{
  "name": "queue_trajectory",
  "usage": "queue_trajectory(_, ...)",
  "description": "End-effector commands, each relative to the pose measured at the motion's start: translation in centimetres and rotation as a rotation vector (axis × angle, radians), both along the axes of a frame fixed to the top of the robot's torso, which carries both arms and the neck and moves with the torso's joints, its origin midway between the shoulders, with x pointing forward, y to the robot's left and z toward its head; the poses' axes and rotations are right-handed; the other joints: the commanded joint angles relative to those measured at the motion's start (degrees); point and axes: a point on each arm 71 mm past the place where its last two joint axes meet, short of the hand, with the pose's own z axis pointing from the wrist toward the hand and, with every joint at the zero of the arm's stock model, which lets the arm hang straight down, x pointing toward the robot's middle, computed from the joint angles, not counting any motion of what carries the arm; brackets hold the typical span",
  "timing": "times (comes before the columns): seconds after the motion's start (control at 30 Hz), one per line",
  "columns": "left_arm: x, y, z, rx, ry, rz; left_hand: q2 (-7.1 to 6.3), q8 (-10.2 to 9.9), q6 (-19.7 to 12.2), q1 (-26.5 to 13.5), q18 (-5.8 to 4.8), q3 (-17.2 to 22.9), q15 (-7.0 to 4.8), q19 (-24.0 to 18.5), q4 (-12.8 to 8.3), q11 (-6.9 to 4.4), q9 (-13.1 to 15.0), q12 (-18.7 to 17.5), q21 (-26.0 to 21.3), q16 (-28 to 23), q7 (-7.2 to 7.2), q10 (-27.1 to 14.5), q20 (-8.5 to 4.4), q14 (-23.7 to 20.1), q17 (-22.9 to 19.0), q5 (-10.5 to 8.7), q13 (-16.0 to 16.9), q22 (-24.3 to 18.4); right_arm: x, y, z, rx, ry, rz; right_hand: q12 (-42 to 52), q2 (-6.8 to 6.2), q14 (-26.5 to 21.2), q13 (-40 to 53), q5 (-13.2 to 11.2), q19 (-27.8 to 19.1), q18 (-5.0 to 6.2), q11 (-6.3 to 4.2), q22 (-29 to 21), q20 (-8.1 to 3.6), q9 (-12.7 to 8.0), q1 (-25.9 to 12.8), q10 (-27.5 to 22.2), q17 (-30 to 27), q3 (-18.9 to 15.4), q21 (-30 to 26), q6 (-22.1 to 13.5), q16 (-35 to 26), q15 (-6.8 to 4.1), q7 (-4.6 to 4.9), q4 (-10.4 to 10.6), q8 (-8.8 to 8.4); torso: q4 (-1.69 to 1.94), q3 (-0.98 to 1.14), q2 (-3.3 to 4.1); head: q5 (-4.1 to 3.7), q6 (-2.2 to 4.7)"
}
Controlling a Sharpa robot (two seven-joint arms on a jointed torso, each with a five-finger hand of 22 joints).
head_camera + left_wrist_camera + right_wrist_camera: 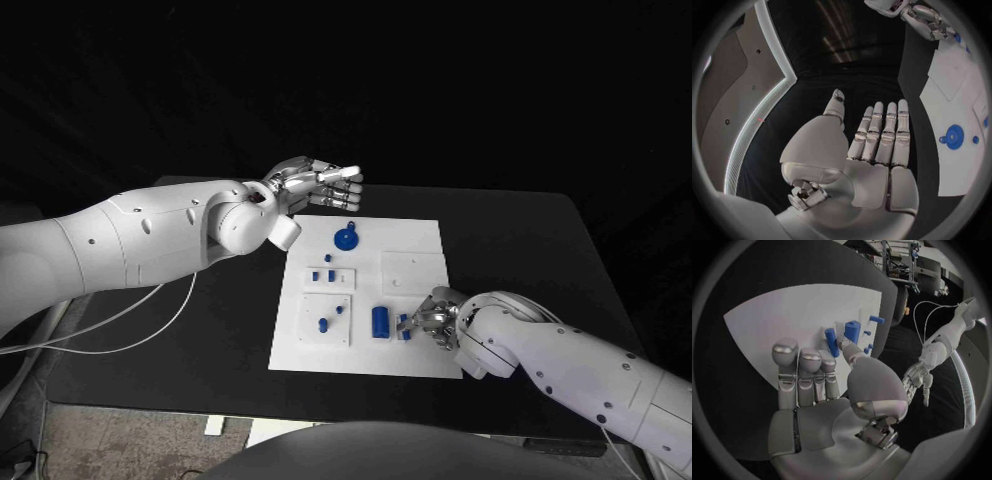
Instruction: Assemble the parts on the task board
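Left hand (873, 150) metallic, flat, fingers straight, holding nothing. Right hand (437, 318) closed on a blue peg over smooth white task board (411, 250); blue cylindrical part (852, 331) just beyond fingertips.

Blue on white, on black.
White task board (411, 255) w/ blue parts (381, 320) just by silver right hand (436, 318); blue round part (346, 238) near silver left hand (310, 185). Black table (534, 240), white arms.

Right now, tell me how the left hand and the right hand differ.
The left hand hangs raised beyond the task board's far edge; the right hand sits low over its near right part. Left fingers are straight and together; right fingers reach toward the blue cylinder. The left holds nothing, the right a blue peg.
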Motion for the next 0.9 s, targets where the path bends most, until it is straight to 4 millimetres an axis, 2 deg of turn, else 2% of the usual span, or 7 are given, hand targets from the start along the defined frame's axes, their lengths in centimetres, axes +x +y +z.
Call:
queue_trajectory(0.03,-0.06,-0.28,0.08,-0.008,-0.003,-0.018,0.45,0.1,-0.2,0.0,0.14,-0.2,0.21,0.1,0.2,0.15,0.1,-0.3,-0.3,0.0,0.00,-0.1,0.05,-0.1,-0.1,0.08,0.0,0.0,-0.25,0.40,-0.24,-0.020,0.009,0.048,-0.3,-0.16,0.0,-0.1,-0.3,0.8,-0.43,-0.13,4.9,-0.24,-0.1,-0.1,-0.1,-0.1,-0.2,-0.4,0.0,-0.2,-0.21,-0.08,0.4,0.09,-0.03,0.00,0.00,0.03,-0.06)
queue_trajectory(0.23,-0.06,-0.33,0.07,-0.008,-0.002,-0.019,0.45,0.1,-0.2,0.0,0.14,-0.2,0.21,0.1,0.2,0.15,0.1,-0.3,-0.3,0.0,0.00,-0.1,0.05,-0.1,-0.1,0.08,0.0,0.0,-0.38,0.56,-0.48,-0.028,0.012,0.058,-0.3,-0.31,0.0,-0.2,-0.5,0.9,-0.45,-0.13,4.9,-0.26,-0.1,0.2,-0.1,0.0,-1.9,-0.4,0.0,-0.4,-0.22,-0.08,1.3,0.08,-0.03,0.02,0.02,0.08,-0.10)
queue_trajectory(0.3,-0.06,-0.34,0.07,-0.008,-0.002,-0.019,0.45,0.1,-0.2,0.0,0.14,-0.2,0.21,0.1,0.2,0.15,0.1,-0.3,-0.3,0.0,0.00,-0.1,0.05,-0.1,-0.1,0.08,0.0,0.0,-0.40,0.58,-0.51,-0.029,0.011,0.059,-0.3,-0.23,0.0,-0.2,-1.4,0.9,-0.44,-0.12,4.9,-0.27,-0.1,0.1,-0.1,0.0,-2.4,-0.5,0.0,-0.4,-0.23,-0.09,1.6,0.08,-0.02,0.02,0.02,0.08,-0.07)
queue_trajectory(0.37,-0.06,-0.33,0.07,-0.008,-0.002,-0.019,0.45,0.1,-0.2,0.0,0.14,-0.2,0.21,0.1,0.2,0.15,0.1,-0.3,-0.3,0.0,0.00,-0.1,0.05,-0.1,-0.1,0.08,0.0,0.0,-0.40,0.61,-0.53,-0.028,0.009,0.058,-0.3,-0.24,0.0,-0.2,-3.3,0.9,-0.44,-0.11,4.9,-0.26,-0.2,0.0,0.0,0.0,-3.0,-0.5,0.0,-0.4,-0.22,-0.06,2.1,0.09,-0.03,0.02,0.02,0.09,-0.07)
queue_trajectory(0.53,-0.06,-0.34,0.07,-0.008,-0.002,-0.019,0.48,0.0,-0.3,0.0,0.17,-0.2,0.27,0.1,0.3,0.16,0.1,-0.2,-0.3,0.0,0.00,-0.1,0.10,-0.2,-0.1,0.04,0.0,0.0,-0.41,0.69,-0.53,-0.027,0.008,0.061,-0.3,-0.67,0.0,-0.3,-5.0,1.0,-0.42,-0.05,4.9,-0.25,-0.2,0.0,0.0,0.0,-4.3,-0.5,0.0,-0.5,-0.21,-0.05,3.2,0.09,-0.02,0.02,0.02,0.10,-0.08)
queue_trajectory(0.63,-0.06,-0.34,0.06,-0.008,-0.001,-0.019,0.48,0.0,-0.3,0.0,0.17,-0.2,0.27,0.1,0.3,0.16,0.1,-0.2,-0.3,0.0,0.00,-0.1,0.10,-0.2,-0.1,0.04,0.0,0.0,-0.45,0.73,-0.53,-0.027,0.009,0.065,-0.3,-1.17,0.0,-0.3,-3.5,1.0,-0.40,-0.04,4.9,-0.25,-0.2,0.7,-0.1,0.1,-5.4,-0.7,0.0,-0.5,-0.22,-0.02,3.3,0.09,-0.03,0.02,0.01,0.11,-0.10)
queue_trajectory(0.9,-0.06,-0.35,0.05,-0.006,0.000,-0.020,0.48,0.0,-0.3,0.0,0.17,-0.2,0.27,0.1,0.3,0.16,0.1,-0.2,-0.3,0.0,0.00,-0.1,0.10,-0.2,-0.1,0.04,0.0,0.0,-0.50,0.75,-0.51,-0.027,0.006,0.069,-0.4,-1.12,0.0,-0.4,-3.5,1.0,-0.41,-0.04,4.9,-0.26,-0.2,1.3,-0.1,0.1,-6.6,-0.7,0.0,-0.6,-0.22,-0.01,3.8,0.08,-0.04,0.02,0.00,0.19,-0.12)
